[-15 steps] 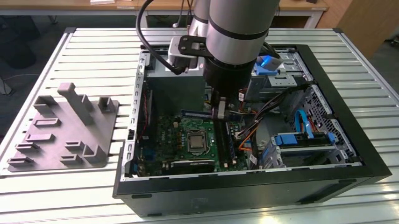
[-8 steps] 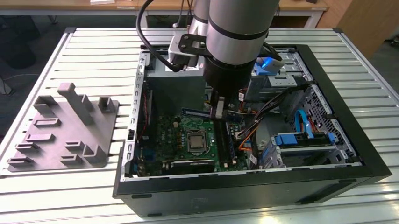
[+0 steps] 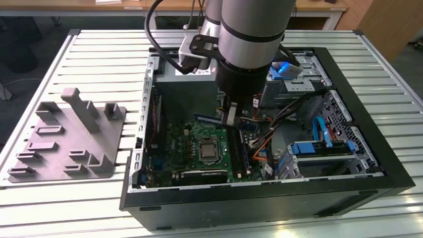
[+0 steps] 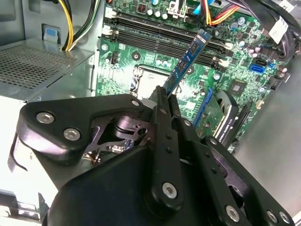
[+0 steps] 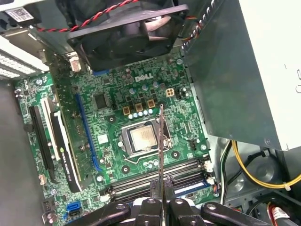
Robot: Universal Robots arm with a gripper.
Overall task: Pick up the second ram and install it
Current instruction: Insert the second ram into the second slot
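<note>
My gripper (image 3: 230,118) is shut on the second ram (image 4: 189,59), a slim dark stick with a blue label. It hangs inside the open computer case (image 3: 370,148), above the green motherboard (image 5: 113,117). In the first wrist view the ram (image 5: 161,141) shows edge-on, running from the fingers (image 5: 149,207) over the CPU socket (image 5: 142,137) and crossing the dark memory slots (image 5: 141,181). In the second wrist view the stick's far end points toward the memory slots (image 4: 155,30) and stands clear of them. In the exterior view the ram (image 3: 207,118) sticks out beside the fingers, above the slots (image 3: 239,148).
A grey fixture rack (image 3: 66,139) lies on the slatted table at the exterior view's left. Inside the case are a graphics card (image 5: 63,150), a fan (image 5: 127,28), the grey power supply (image 5: 244,70), loose cables (image 5: 254,174) and drive bays (image 3: 324,148).
</note>
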